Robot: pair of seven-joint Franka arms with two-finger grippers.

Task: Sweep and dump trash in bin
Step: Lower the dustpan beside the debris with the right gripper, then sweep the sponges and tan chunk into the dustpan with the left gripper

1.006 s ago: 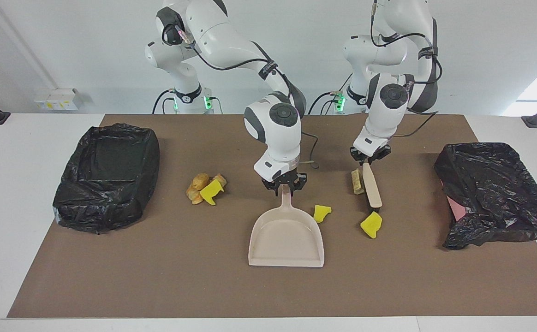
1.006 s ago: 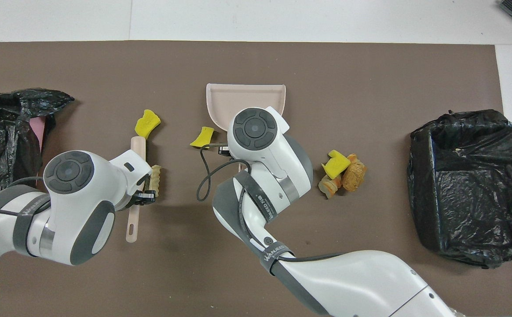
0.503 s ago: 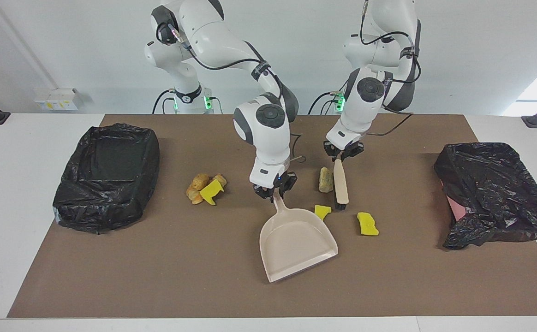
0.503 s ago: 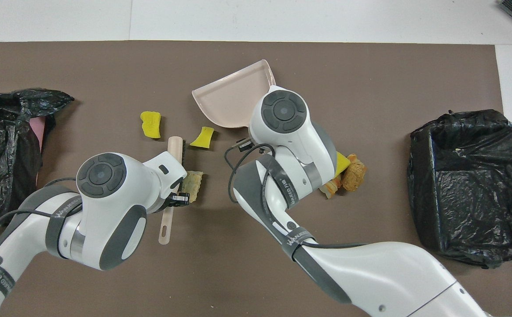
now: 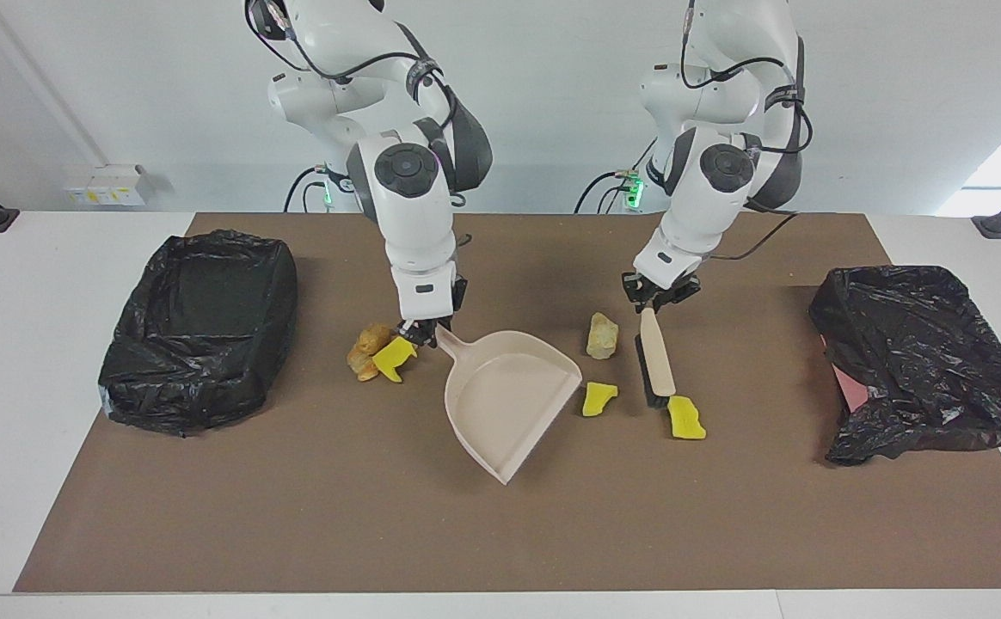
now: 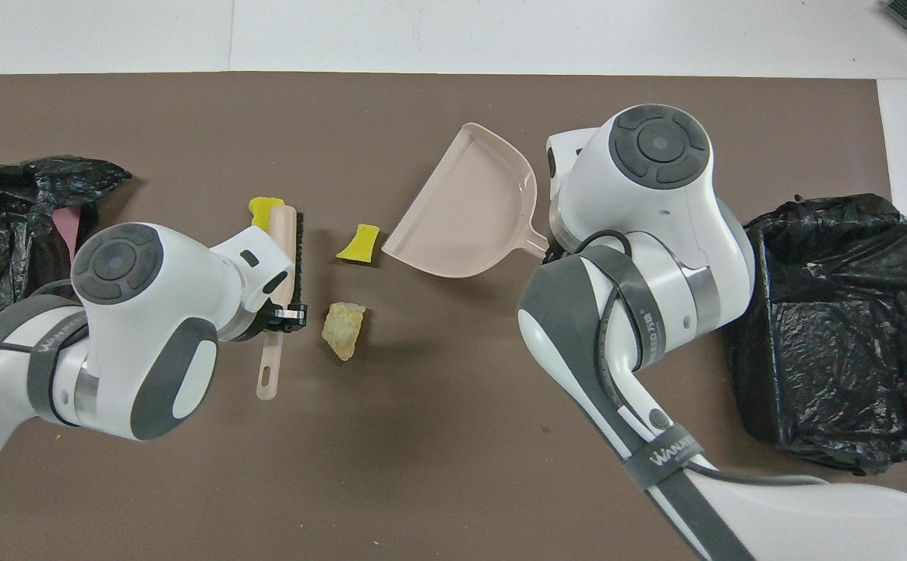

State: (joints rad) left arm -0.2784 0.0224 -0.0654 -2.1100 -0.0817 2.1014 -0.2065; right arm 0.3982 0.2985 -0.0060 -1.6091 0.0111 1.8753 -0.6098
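Observation:
The beige dustpan is held up above mid-mat with its mouth turned toward the left arm's end. My right gripper is shut on its handle, next to a pile of trash of orange-brown lumps and a yellow bit. My left gripper is shut on the handle of the beige brush. A yellow scrap lies between the pan's mouth and the brush. A tan lump lies beside the brush. Another yellow scrap touches the bristle tip. The black-lined bin stands at the right arm's end.
A crumpled black bag with something pink under it sits at the left arm's end of the mat. In the overhead view the right arm covers the trash pile. Bare brown mat stretches along the edge farthest from the robots.
The right arm swung the dustpan toward its own end and turned its mouth toward the brush. The left arm's brush pushed the tan lump toward the middle, then drew back a little.

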